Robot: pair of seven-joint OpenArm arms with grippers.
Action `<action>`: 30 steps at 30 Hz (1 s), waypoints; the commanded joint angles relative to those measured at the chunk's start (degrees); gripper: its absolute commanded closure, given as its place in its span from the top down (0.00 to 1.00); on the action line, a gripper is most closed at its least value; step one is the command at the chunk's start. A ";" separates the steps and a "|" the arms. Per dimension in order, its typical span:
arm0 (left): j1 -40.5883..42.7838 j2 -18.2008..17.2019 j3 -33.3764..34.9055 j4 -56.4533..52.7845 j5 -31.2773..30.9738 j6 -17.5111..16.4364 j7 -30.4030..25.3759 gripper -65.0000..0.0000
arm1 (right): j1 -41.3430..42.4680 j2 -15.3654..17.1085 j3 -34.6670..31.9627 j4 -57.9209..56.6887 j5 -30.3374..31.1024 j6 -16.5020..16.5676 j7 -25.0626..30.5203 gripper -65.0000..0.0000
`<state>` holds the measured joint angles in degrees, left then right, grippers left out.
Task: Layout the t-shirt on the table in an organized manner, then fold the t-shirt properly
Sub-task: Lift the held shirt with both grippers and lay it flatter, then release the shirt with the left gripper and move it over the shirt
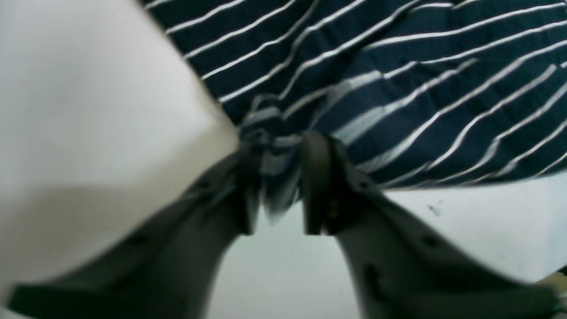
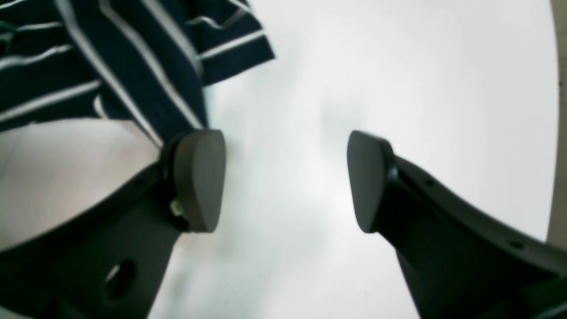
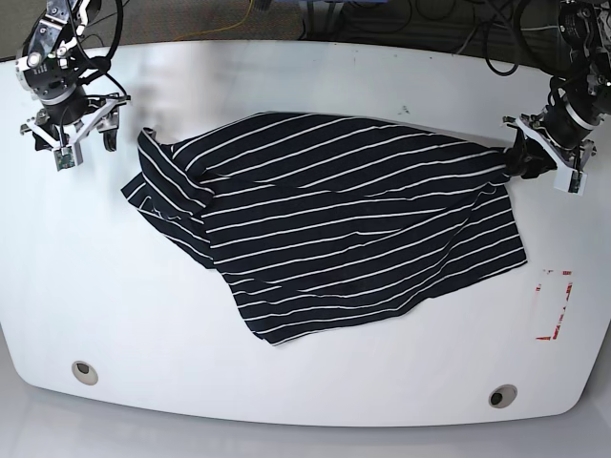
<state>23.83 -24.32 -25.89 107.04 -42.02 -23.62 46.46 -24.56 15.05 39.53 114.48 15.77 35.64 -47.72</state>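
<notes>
I saw the right claw [image 3: 69, 134] released, jaws wide and empty; the shirt [image 3: 334, 219] lay just beside it, apart from its pads. The shirt was spread across the table [image 3: 286, 382], skewed, its near-claw end bunched. The left claw [image 3: 523, 153] had a shirt corner between its jaws; I could not tell whether it gripped. I judged layout unfinished, folding not begun.
</notes>
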 commanded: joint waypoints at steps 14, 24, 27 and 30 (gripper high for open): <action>-5.51 -0.43 -2.81 0.87 5.84 -0.16 -2.63 0.58 | 8.34 0.56 1.75 -1.20 0.89 2.47 -0.06 0.64; -14.03 -0.43 -2.73 0.87 5.93 -0.16 -2.63 0.58 | 22.58 0.03 0.16 -11.05 0.80 2.65 -8.14 0.64; -15.79 -0.43 -2.73 0.87 5.93 -0.16 -2.63 0.58 | 25.30 0.03 0.16 -14.83 0.89 3.79 -9.29 0.64; -17.20 -0.34 -2.64 0.87 5.93 -0.16 -2.63 0.58 | 27.50 0.03 0.16 -18.61 0.89 4.36 -9.55 0.64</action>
<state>7.84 -23.66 -28.27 107.00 -35.62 -23.66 45.19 0.97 14.11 39.42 97.17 16.03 39.72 -58.15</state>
